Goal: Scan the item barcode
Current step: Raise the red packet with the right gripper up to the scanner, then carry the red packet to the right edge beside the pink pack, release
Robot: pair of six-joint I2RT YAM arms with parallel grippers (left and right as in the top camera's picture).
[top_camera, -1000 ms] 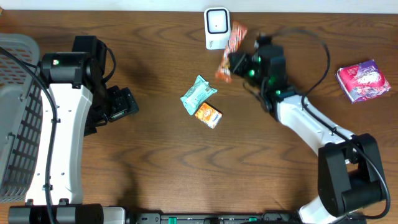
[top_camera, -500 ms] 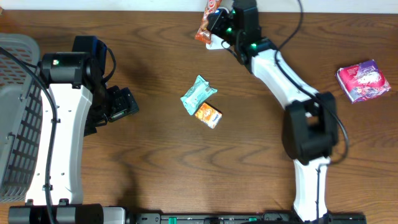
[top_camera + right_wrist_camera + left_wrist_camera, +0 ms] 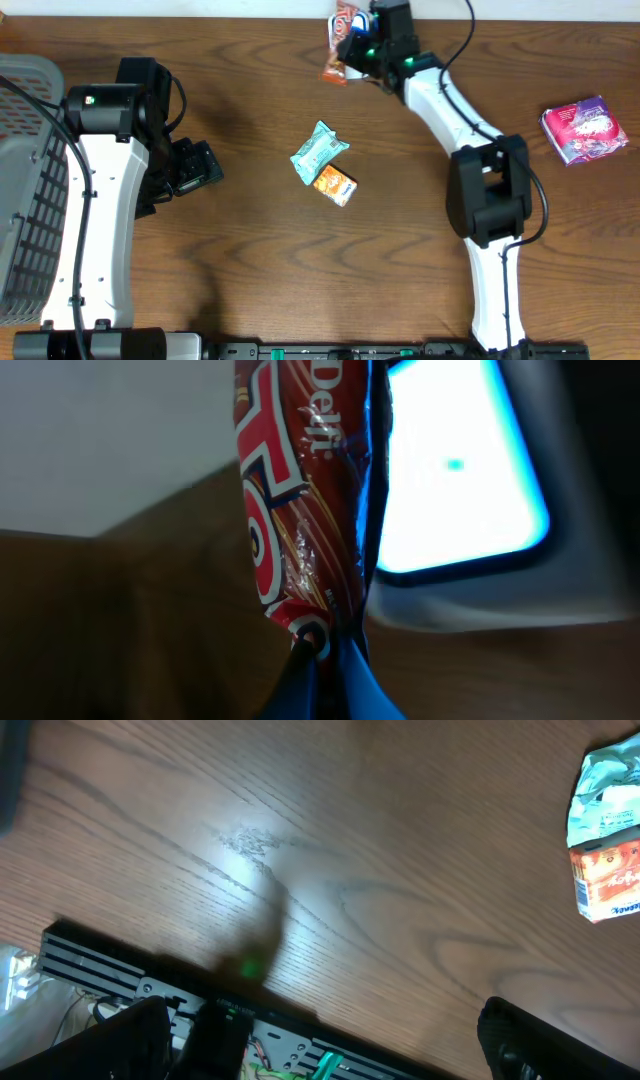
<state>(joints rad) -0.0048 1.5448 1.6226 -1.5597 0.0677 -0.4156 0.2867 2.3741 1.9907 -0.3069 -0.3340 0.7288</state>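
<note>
text: "Delf" | on: red snack wrapper [image 3: 290, 510] | other print: unreadable

Overhead looks straight down on the whole tabletop [image 3: 250, 270]. Left wrist views it obliquely, sharing the teal packet [image 3: 608, 795] at 2 o'clock. Right wrist sits close against the red wrapper [image 3: 300, 510].

I am wearing white shells on my left arm [image 3: 95, 230] and right arm [image 3: 450, 105], with black joints, black cables, green lights glowing.
</note>
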